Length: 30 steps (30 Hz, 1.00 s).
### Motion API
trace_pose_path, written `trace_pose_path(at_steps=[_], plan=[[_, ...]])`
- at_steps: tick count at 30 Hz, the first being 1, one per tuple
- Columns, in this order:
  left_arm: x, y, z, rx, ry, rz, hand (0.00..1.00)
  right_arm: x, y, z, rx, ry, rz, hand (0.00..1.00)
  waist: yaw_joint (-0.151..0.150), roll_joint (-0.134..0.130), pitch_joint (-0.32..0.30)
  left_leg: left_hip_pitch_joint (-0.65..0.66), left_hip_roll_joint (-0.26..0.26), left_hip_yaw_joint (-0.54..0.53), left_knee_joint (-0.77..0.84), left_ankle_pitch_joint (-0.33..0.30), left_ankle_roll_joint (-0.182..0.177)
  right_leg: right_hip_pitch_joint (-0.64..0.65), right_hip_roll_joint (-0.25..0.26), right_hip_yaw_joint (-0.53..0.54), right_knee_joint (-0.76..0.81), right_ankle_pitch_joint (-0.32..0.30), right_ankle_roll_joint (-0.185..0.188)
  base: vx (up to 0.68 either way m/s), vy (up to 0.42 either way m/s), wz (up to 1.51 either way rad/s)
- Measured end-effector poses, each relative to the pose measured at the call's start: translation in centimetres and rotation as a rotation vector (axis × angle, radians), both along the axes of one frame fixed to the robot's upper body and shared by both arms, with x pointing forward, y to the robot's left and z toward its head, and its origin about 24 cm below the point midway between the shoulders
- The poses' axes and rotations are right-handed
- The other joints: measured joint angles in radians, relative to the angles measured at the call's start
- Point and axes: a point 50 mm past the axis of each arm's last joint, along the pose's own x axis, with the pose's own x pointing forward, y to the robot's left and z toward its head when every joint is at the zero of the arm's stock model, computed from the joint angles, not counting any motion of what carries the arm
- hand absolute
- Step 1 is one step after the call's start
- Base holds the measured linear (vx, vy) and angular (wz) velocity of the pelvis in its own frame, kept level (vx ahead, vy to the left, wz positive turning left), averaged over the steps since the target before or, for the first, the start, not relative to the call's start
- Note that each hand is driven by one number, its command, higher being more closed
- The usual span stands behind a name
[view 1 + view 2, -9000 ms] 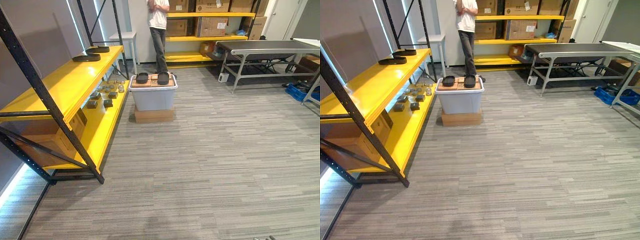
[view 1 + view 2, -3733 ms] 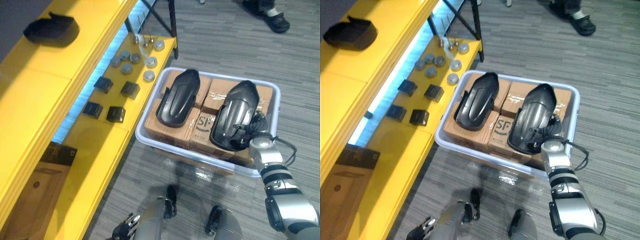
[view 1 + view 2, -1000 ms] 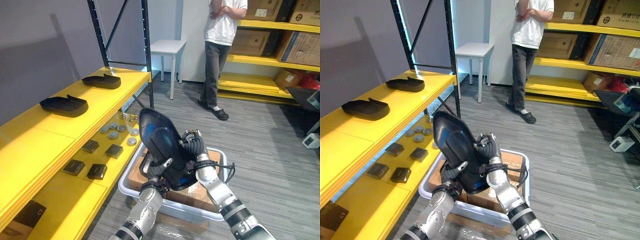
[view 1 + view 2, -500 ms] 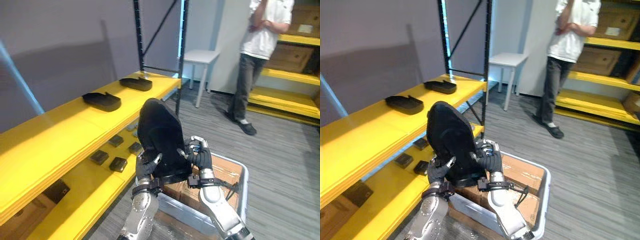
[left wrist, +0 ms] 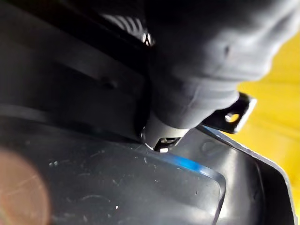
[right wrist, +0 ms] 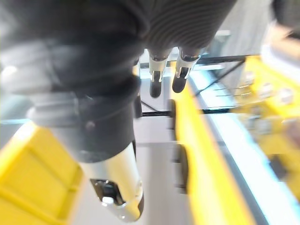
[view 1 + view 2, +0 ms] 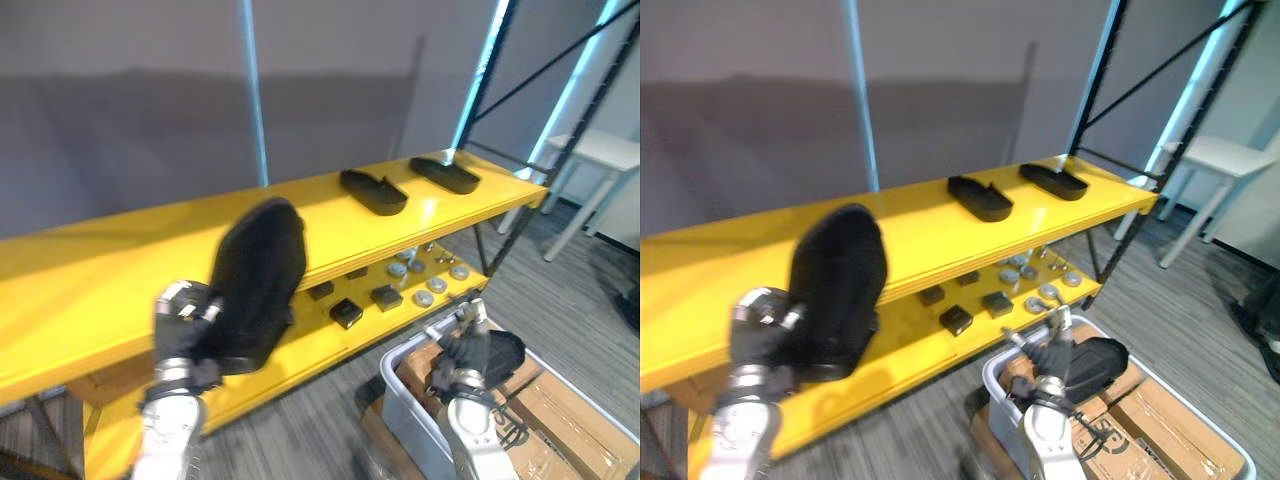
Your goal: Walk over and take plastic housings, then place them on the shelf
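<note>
Left robot hand (image 7: 181, 318) gripping housing (image 7: 256, 282), long axis upright, just before shelf (image 7: 90, 270); right robot hand (image 7: 465, 350) slack, empty.

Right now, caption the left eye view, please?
Left hand holds a black housing before the yellow shelf bearing two other housings.

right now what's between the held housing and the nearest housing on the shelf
Nothing: the shelf top is bare between the held housing and the nearest housing, seen in both eye views.

Matt black plastic housing (image 7: 255, 280), glossy yellow shelf (image 7: 100, 270), brown cardboard boxes (image 7: 1155, 415)
</note>
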Motion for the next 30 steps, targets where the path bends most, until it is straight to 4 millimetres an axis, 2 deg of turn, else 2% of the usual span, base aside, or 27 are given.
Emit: trace_pose_path(at_steps=[1, 3, 4, 5, 7, 8, 9, 10, 13, 16, 17, 18, 19, 20, 21, 24, 26, 28, 29, 30], plan=[[0.3, 0.3, -0.2, -0.019, 0.012, -0.004, 1.0, -0.4, -0.9, -0.3, 0.005, 0.008, -0.032, 0.0, -0.014, 0.002, -0.005, -0.004, -0.006, -0.05, -0.002, 0.0, 0.0, -0.017, 0.046, 0.081, -0.083, 0.002, 0.003, 0.25, -0.024, 1.42], [0.3, 0.3, -0.2, -0.041, 0.007, -0.013, 1.0, -1.1, -1.8, -0.7, 0.009, 0.02, -0.049, 0.0, -0.029, 0.004, -0.008, -0.007, -0.015, -0.122, -0.007, 0.004, 0.0, -0.023, 0.069, 0.119, -0.147, 0.017, 0.027, 0.21, -0.063, 1.3], [0.3, 0.3, -0.2, -0.061, 0.004, -0.016, 1.0, -1.5, -2.4, -0.9, 0.017, 0.025, -0.05, 0.0, -0.028, -0.004, -0.014, 0.001, -0.02, -0.16, -0.014, 0.005, 0.0, -0.013, 0.071, 0.1, -0.179, 0.023, 0.034, 0.34, -0.145, 1.29], [-0.1, 0.4, -0.5, -0.074, 0.012, -0.005, 1.0, -1.7, -2.9, -1.0, 0.022, 0.026, -0.041, 0.0, -0.019, 0.005, -0.028, 0.007, -0.021, -0.198, -0.022, 0.006, -0.005, 0.009, 0.078, 0.05, -0.237, 0.038, 0.036, 0.33, -0.15, 1.17], [-1.1, 0.4, -0.9, -0.098, 0.012, 0.0, 1.0, -1.9, -3.6, -0.8, 0.02, 0.017, -0.039, 0.0, -0.013, 0.001, -0.064, -0.002, -0.018, -0.23, -0.022, 0.0, -0.02, 0.064, 0.112, -0.004, -0.362, 0.125, 0.009, 0.35, -0.182, 1.05], [-1.3, -0.3, -1.1, -0.149, 0.002, -0.027, 1.0, -2.1, -4.5, -0.7, 0.017, 0.017, -0.064, 0.0, -0.013, 0.006, -0.069, 0.0, -0.003, -0.199, -0.013, -0.012, -0.043, 0.136, 0.119, -0.053, -0.448, 0.235, 0.043, 0.33, -0.19, 0.97], [-1.4, -0.5, -1.2, -0.172, 0.001, -0.043, 1.0, -2.1, -4.7, -0.7, 0.021, 0.018, -0.071, 0.0, -0.013, 0.016, -0.069, -0.004, 0.011, -0.168, -0.006, -0.014, -0.057, 0.157, 0.129, -0.075, -0.47, 0.238, 0.041, 0.36, -0.213, 1.17], [-1.9, -1.3, -1.3, -0.212, -0.009, -0.098, 1.0, -2.2, -5.0, -0.9, 0.019, 0.027, -0.079, 0.0, -0.017, 0.032, -0.076, -0.01, 0.041, -0.068, 0.009, -0.009, -0.072, 0.201, 0.139, -0.125, -0.51, 0.24, 0.038, 0.19, -0.101, 0.7], [-2.0, -2.4, -0.9, -0.225, -0.036, -0.169, 1.0, -2.3, -5.2, -0.9, 0.019, 0.03, -0.086, 0.0, -0.032, 0.036, -0.079, 0.009, 0.044, -0.029, -0.004, 0.011, -0.1, 0.245, 0.14, -0.152, -0.539, 0.24, 0.038, 0.17, -0.063, 0.36], [-2.0, -4.0, 0.3, -0.248, -0.094, -0.277, 1.0, -2.5, -5.7, -0.3, 0.01, 0.008, -0.102, 0.0, -0.041, 0.043, -0.087, 0.003, 0.042, 0.006, 0.044, 0.014, -0.098, 0.276, 0.134, -0.147, -0.571, 0.241, 0.036, 0.14, 0.021, -0.04], [-1.8, -4.4, 0.5, -0.267, -0.107, -0.31, 1.0, -2.5, -5.6, -0.3, 0.015, 0.005, -0.103, 0.0, -0.05, 0.023, -0.075, -0.061, 0.043, 0.033, 0.159, -0.006, -0.093, 0.284, 0.102, -0.145, -0.572, 0.244, 0.033, 0.1, 0.085, -0.09], [-1.8, -4.7, 0.4, -0.288, -0.108, -0.333, 1.0, -2.5, -5.6, -0.4, 0.021, 0.007, -0.106, 0.0, -0.053, 0.035, -0.083, -0.051, 0.054, 0.065, 0.039, -0.007, -0.086, 0.279, 0.097, -0.144, -0.565, 0.244, 0.034, 0.11, 0.124, -0.06], [-1.7, -5.3, 0.6, -0.32, -0.121, -0.364, 1.0, -2.6, -5.9, -0.5, 0.015, 0.01, -0.109, 0.0, -0.072, 0.069, -0.086, -0.03, 0.085, 0.088, -0.074, 0.089, -0.048, 0.282, 0.113, -0.138, -0.563, 0.236, 0.045, 0.07, 0.13, -0.2], [-1.8, -5.4, 0.5, -0.341, -0.123, -0.376, 1.0, -2.7, -5.7, -0.8, 0.02, 0.024, -0.101, 0.0, -0.067, 0.068, -0.087, -0.018, 0.079, 0.1, -0.088, 0.095, -0.051, 0.278, 0.106, -0.126, -0.563, 0.237, 0.043, 0.08, 0.128, -0.21], [-1.7, -5.7, 0.4, -0.391, -0.131, -0.407, 1.0, -2.8, -5.2, -1.0, 0.021, 0.031, -0.07, 0.0, -0.065, 0.068, -0.089, -0.014, 0.072, 0.109, -0.1, 0.095, -0.051, 0.276, 0.1, -0.121, -0.561, 0.238, 0.042, 0.09, 0.114, -0.23], [-1.4, -6.3, 0.2, -0.48, -0.123, -0.472, 1.0, -2.6, -4.2, -1.2, 0.013, 0.032, 0.002, 0.0, -0.085, 0.061, -0.084, -0.011, 0.075, 0.125, -0.095, 0.095, -0.05, 0.269, 0.101, -0.107, -0.561, 0.237, 0.042, 0.04, 0.022, -0.13], [-1.0, -6.5, -0.2, -0.537, -0.112, -0.491, 1.0, -2.7, -4.0, -0.6, -0.006, 0.014, 0.044, 0.0, -0.09, 0.062, -0.083, -0.001, 0.085, 0.134, -0.089, 0.095, -0.05, 0.27, 0.11, -0.083, -0.562, 0.229, 0.043, 0.0, -0.069, -0.25], [-0.2, -6.5, -0.9, -0.597, -0.09, -0.484, 1.0, -3.0, -3.8, -0.3, -0.027, 0.003, 0.087, 0.0, -0.092, 0.057, -0.076, 0.001, 0.107, 0.157, -0.05, 0.084, -0.049, 0.267, 0.12, -0.058, -0.54, 0.198, 0.045, -0.02, -0.128, -0.33], [0.9, -6.2, -1.5, -0.65, -0.064, -0.456, 1.0, -3.0, -3.6, -0.2, -0.043, 0.007, 0.135, 0.0, -0.105, 0.053, -0.06, -0.025, 0.149, 0.156, 0.056, 0.048, -0.048, 0.259, 0.135, -0.021, -0.498, 0.142, 0.053, -0.07, -0.162, -0.31], [1.1, -6.1, -1.6, -0.659, -0.059, -0.451, 1.0, -3.0, -3.6, -0.3, -0.046, 0.012, 0.143, 0.0, -0.108, 0.055, -0.057, -0.033, 0.16, 0.154, 0.08, 0.044, -0.046, 0.255, 0.14, -0.019, -0.491, 0.137, 0.049, -0.09, -0.166, -0.36]])
